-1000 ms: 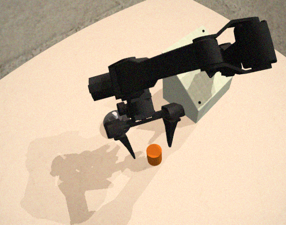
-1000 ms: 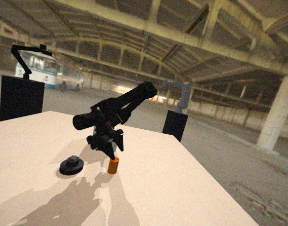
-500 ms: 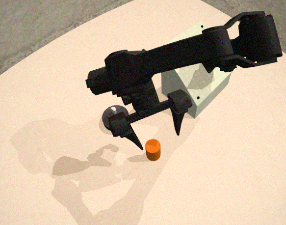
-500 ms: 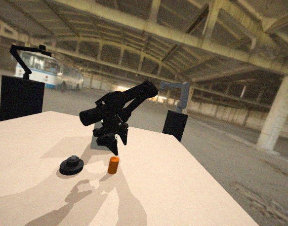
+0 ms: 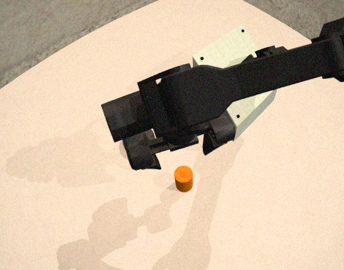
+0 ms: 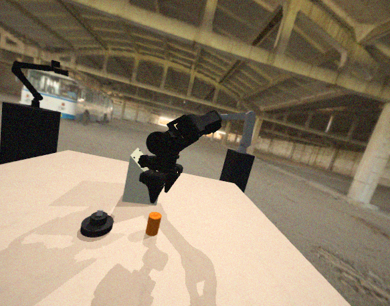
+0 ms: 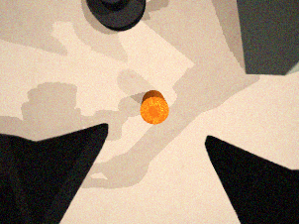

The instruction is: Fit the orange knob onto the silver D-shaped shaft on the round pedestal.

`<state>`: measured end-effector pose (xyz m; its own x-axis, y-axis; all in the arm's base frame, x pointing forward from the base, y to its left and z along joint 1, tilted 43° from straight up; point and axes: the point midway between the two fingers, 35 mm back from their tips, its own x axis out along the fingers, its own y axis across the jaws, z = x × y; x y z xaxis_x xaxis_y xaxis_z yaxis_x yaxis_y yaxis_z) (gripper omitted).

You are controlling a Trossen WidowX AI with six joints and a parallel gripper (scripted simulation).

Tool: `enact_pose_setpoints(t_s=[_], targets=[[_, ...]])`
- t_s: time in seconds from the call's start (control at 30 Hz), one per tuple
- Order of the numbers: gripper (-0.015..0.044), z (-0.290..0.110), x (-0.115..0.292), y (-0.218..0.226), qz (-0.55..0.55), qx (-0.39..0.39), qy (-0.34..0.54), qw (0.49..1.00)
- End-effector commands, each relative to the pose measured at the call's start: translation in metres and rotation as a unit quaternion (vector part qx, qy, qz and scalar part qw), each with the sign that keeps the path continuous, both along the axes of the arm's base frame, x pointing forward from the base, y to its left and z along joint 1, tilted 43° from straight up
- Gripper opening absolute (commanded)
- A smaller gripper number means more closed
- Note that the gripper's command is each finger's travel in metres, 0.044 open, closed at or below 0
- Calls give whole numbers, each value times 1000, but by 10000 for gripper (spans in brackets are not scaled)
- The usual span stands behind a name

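The orange knob (image 5: 183,178) (image 6: 153,223) (image 7: 154,109) stands upright on the table, apart from everything else. The round black pedestal (image 6: 97,225) (image 7: 116,10) with the short silver shaft (image 6: 99,214) sits on the table to the knob's left in the exterior view. The arm hides it in the top view. My gripper (image 5: 177,159) (image 6: 160,195) (image 7: 157,134) is open and empty. It points down and hangs well above the table, roughly over the knob, which shows just ahead of the gap between the fingertips in the wrist view.
A pale wedge-shaped block (image 5: 228,50) (image 6: 132,187) (image 7: 269,33) stands on the table behind the gripper. Two black stands (image 6: 27,131) (image 6: 236,168) with camera arms are beyond the table's far edge. The table's right edge (image 6: 285,247) drops off to the floor.
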<state>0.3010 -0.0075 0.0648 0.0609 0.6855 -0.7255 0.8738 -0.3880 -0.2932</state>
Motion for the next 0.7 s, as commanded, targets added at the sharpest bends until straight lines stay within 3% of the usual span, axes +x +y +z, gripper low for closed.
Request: enact_pose_setpoints(t_s=[0.0, 0.13, 0.3, 0.47, 0.67], targets=[[440, 1, 1, -1, 4, -6, -5, 1000], [440, 1, 1, -1, 125, -16, -118, 985], [440, 0, 1, -1, 298, -31, -280, 912], [440, 0, 1, -1, 453, -43, -424, 783], [440, 0, 1, -1, 595, -54, -556, 578]])
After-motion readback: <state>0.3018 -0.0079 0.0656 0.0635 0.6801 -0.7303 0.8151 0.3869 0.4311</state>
